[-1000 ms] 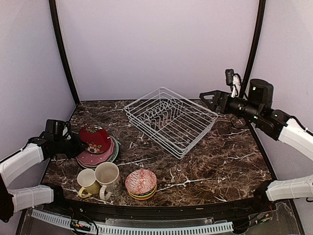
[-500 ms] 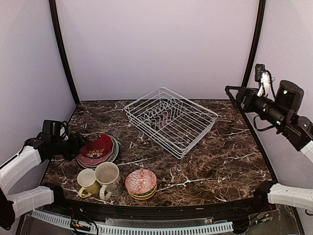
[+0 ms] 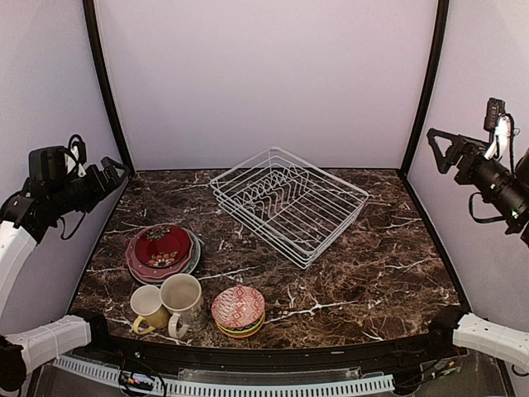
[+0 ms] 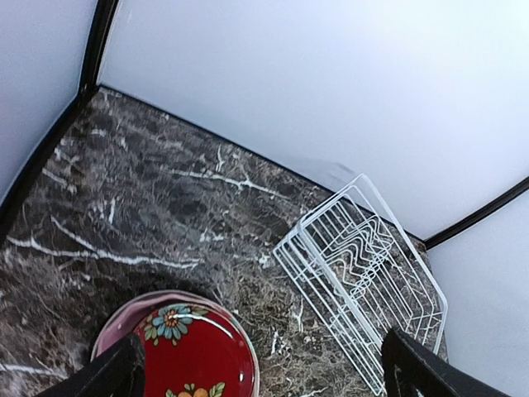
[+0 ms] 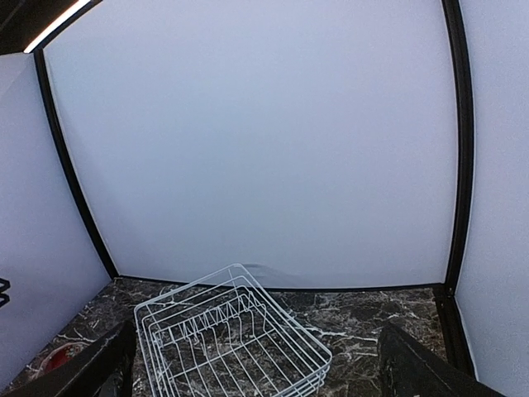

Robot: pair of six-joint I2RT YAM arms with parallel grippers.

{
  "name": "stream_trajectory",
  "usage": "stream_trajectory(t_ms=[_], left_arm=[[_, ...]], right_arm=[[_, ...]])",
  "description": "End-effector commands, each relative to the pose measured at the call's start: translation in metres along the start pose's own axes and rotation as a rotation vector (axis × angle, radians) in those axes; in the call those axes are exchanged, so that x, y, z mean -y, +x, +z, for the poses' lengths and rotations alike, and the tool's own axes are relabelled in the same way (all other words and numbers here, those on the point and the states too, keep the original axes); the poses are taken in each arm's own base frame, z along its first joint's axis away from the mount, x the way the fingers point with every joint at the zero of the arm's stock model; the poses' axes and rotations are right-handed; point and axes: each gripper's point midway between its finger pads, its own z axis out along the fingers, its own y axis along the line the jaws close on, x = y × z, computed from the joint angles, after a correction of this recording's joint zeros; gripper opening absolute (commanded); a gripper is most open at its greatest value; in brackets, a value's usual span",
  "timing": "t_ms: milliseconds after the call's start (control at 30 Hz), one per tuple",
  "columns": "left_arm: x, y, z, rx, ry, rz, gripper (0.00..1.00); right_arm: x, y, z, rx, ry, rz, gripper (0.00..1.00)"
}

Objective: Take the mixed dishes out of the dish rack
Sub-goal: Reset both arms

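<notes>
The dish rack [image 3: 289, 203] stands with nothing in it at mid-table, also seen from both wrists [image 4: 364, 273] [image 5: 231, 339]. Left of it a red floral plate [image 3: 163, 246] [image 4: 186, 356] tops a stack with a pink plate [image 3: 136, 266] and a pale-green one under it. In front stand a yellow mug [image 3: 148, 306] and a beige mug [image 3: 183, 298], with the stacked patterned and lime bowls [image 3: 238, 310] beside them. My left gripper [image 3: 116, 172] [image 4: 263, 341] hangs open high above the plates. My right gripper [image 3: 436, 149] [image 5: 256, 331] is open, raised at the far right.
Pale walls with black corner posts [image 3: 106, 91] enclose the marble table [image 3: 372, 265] on three sides. A black front edge [image 3: 273, 354] and the arm bases run along the near side.
The left gripper opened and let go of the red plate, which now lies flat on the stack, then rose toward the left wall. The right arm drew back up and to the right.
</notes>
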Motion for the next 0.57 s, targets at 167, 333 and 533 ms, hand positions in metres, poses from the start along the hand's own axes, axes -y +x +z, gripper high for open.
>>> stream_trajectory(t_ms=[167, 333, 533], left_arm=[[0.088, -0.09, -0.058, 0.212, 0.201, 0.287, 0.99], [0.112, -0.116, -0.083, 0.336, 0.278, 0.322, 0.99], [0.12, -0.127, -0.098, 0.406, 0.301, 0.328, 0.99]], right_arm=[[0.01, -0.026, -0.01, 0.034, 0.067, -0.057, 0.99], [0.011, -0.03, -0.012, 0.044, 0.075, -0.079, 0.99], [0.017, -0.026, -0.009, 0.032, 0.11, -0.088, 0.99]])
